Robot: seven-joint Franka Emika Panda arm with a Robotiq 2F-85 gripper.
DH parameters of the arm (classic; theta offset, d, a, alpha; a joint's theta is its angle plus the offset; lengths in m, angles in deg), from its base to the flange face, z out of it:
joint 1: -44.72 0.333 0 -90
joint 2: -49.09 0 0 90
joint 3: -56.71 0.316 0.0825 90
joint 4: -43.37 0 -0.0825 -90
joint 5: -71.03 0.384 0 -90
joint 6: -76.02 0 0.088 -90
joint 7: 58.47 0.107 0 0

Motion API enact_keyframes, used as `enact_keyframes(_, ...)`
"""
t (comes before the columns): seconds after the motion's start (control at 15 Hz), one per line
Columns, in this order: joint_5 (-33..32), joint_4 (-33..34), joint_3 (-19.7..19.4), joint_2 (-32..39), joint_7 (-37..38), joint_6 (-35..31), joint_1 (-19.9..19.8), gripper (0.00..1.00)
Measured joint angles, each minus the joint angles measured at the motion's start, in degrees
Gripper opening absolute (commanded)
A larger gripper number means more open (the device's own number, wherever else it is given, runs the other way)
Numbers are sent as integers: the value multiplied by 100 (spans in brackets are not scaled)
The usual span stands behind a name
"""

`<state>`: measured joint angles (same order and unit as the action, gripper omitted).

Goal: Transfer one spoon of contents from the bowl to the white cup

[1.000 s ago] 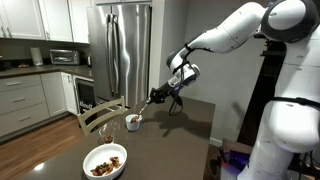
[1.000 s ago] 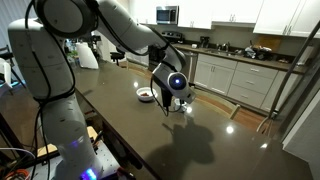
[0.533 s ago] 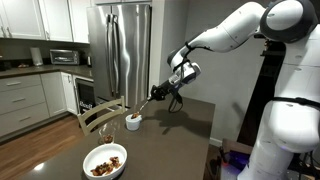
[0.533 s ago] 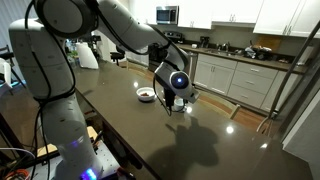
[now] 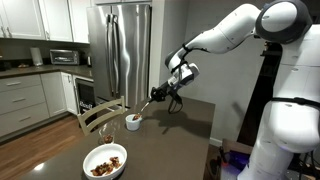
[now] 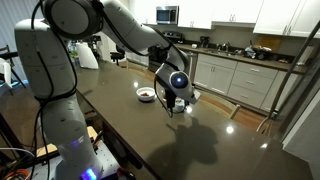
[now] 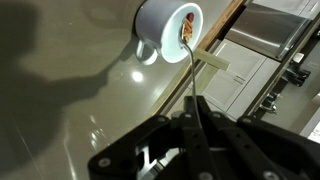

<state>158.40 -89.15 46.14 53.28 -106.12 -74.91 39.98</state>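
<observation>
- On the dark, glossy desk point(image 7: 70, 110), at about 12 o'clock in the wrist view, the white cup point(image 7: 160, 32) is sitting upright. It is small, round and smooth-walled, and it is casting a soft reflection on the polished surface.
- Inside the cup's mouth the contents point(image 7: 187, 27) are showing as brown and reddish chunky bits, rough against the smooth white wall.
- The spoon point(image 7: 190, 80), slim and pale with a long thin handle, is running from 6 o'clock up to the cup. Its scoop end is lying at the cup's mouth, but whether it is touching the rim cannot be told.
- The end effector point(image 7: 195, 128), black and angular, is clamping its fingers together on the spoon's handle.
- In an exterior view the bowl point(image 5: 105, 162), wide, shallow, round and white, is sitting well apart from the cup, toward 7 o'clock of it. It is carrying a loose heap of brown pieces.
- In that same view the arm point(image 5: 228, 32), white and smooth-shelled, is reaching in from 2 o'clock. It is bending down at the wrist, so the spoon is sloping toward 8 o'clock onto the cup.
</observation>
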Motion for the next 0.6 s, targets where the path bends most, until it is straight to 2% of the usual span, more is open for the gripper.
enact_keyframes(0.6,0,224,68,120,-3,-144,50,4)
